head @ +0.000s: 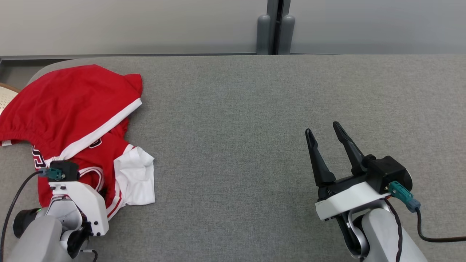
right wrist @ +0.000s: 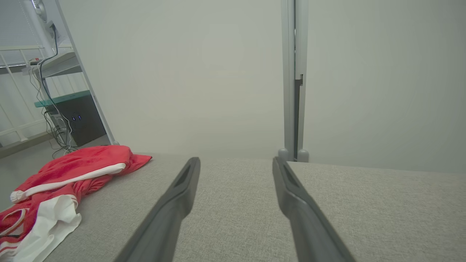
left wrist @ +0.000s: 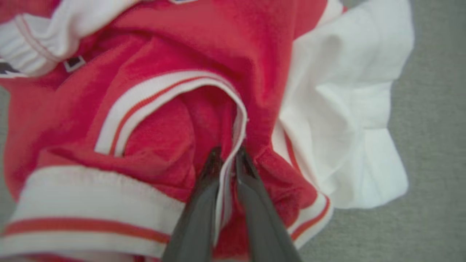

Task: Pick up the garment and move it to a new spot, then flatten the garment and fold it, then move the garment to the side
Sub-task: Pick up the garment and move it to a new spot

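Two grippers over the grey table [head: 233, 120]: left gripper [left wrist: 228, 154] pinches a white-trimmed edge of the crumpled red garment [head: 69, 105] at the table's left end; right gripper [head: 322, 128] hovers, jaws spread, well apart.

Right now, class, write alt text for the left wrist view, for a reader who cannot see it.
The left gripper pinches the white-trimmed edge of a crumpled red and white garment. Grey table shows at the right.
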### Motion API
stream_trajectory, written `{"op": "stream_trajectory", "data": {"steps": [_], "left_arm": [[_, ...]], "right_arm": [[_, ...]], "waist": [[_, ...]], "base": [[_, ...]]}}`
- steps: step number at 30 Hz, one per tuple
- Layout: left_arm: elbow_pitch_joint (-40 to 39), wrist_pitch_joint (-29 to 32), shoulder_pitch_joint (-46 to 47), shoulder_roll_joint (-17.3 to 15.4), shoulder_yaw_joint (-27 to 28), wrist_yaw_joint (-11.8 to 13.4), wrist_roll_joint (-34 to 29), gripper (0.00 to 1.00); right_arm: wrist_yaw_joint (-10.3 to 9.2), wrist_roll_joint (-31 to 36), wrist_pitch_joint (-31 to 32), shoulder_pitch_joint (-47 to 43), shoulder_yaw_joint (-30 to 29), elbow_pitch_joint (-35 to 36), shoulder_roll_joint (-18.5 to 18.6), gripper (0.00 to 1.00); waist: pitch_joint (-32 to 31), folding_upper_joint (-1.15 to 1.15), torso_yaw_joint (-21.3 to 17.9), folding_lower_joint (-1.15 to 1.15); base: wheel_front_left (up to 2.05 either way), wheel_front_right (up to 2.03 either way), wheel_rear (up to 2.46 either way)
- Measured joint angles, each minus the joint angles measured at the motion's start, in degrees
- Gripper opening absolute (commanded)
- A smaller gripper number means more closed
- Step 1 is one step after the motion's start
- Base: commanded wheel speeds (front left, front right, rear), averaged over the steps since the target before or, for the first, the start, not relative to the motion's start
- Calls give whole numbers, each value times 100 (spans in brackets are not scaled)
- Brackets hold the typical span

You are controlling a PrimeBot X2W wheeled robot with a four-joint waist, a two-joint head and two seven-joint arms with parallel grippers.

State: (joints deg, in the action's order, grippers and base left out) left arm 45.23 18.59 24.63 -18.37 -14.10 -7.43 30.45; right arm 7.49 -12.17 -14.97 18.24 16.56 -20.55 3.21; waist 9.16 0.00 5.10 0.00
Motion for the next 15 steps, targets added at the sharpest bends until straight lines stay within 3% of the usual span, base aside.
{"op": "stream_trajectory", "data": {"steps": [5, 15], "left_arm": [[-307, -121, 139, -344, -279, 1, 200, 0], [-2427, 632, 453, -1178, -505, 1, 917, 0]], "right_arm": [[0, -31, 0, -25, -40, -4, -5, 100], [0, -191, 0, -319, -78, -30, -32, 100]], "waist": [[-159, 0, -10, 0], [-772, 0, -79, 0]], "base": [[0, 0, 0], [0, 0, 0]]}}
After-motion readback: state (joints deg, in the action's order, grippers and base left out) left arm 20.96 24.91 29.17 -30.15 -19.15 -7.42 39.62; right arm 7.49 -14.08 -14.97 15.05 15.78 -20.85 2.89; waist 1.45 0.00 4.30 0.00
